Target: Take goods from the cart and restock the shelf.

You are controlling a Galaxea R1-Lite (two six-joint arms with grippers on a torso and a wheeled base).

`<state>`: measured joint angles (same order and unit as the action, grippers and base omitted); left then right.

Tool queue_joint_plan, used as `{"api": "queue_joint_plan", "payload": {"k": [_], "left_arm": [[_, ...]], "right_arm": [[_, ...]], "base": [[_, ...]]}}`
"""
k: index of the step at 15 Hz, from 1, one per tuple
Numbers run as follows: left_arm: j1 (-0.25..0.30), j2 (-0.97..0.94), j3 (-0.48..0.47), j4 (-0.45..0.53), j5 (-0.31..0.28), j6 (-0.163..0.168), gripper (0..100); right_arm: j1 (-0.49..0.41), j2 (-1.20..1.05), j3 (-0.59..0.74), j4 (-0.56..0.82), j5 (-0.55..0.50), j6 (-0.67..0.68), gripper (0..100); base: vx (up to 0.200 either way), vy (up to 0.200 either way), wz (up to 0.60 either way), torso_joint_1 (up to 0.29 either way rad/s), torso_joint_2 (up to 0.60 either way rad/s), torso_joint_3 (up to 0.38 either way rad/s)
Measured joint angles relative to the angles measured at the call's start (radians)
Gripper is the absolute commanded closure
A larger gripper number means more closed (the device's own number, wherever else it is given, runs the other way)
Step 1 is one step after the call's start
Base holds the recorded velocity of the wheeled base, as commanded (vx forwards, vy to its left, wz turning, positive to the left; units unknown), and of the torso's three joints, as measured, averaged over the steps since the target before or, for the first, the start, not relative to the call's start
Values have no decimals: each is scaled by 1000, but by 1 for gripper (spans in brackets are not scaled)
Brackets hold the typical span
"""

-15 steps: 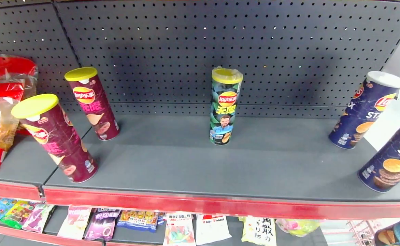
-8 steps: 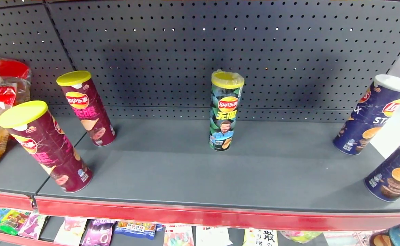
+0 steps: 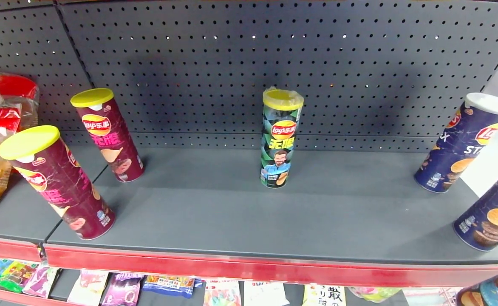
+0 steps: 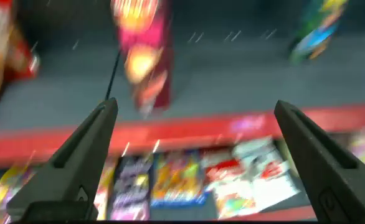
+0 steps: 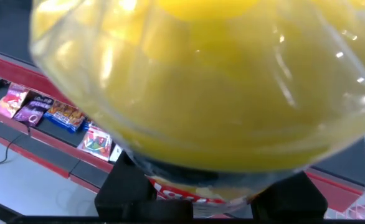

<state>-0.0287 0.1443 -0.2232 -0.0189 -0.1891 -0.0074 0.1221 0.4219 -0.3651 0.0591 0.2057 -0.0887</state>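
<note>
Almost still, the can, likely light, stiff, slick, sits clamped round its body in the right gripper; left gripper gapes wide.

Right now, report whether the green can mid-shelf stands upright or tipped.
Upright: the green can stands on its base on the shelf, its yellow lid on top, touching no other can.

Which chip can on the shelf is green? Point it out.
The green can, standing alone in the middle; the maroon cans are at the left and the navy cans at the right.
</note>
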Motion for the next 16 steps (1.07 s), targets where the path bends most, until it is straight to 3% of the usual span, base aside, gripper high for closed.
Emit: {"api": "queue_joint_plan", "payload": {"k": [1,4,8,11,16], "left_arm": [[-16,89,-73,-4,-43,3,0],[-91,434,-239,-69,-191,54,0],[-277,876,-359,-274,-327,91,0],[-385,1121,-458,-374,-361,110,0],[-445,1389,-624,-436,-365,141,0]], "right_arm": [[3,10,-7,-3,1,0,100],[10,30,-26,-1,2,0,100],[34,44,-36,0,3,0,100],[44,45,-38,1,3,0,100],[48,44,-43,2,3,0,100]], "base": [[0,0,0,0,0,0],[0,0,0,0,0,0],[0,0,0,0,0,0],[0,0,0,0,0,0],[0,0,0,0,0,0]]}}
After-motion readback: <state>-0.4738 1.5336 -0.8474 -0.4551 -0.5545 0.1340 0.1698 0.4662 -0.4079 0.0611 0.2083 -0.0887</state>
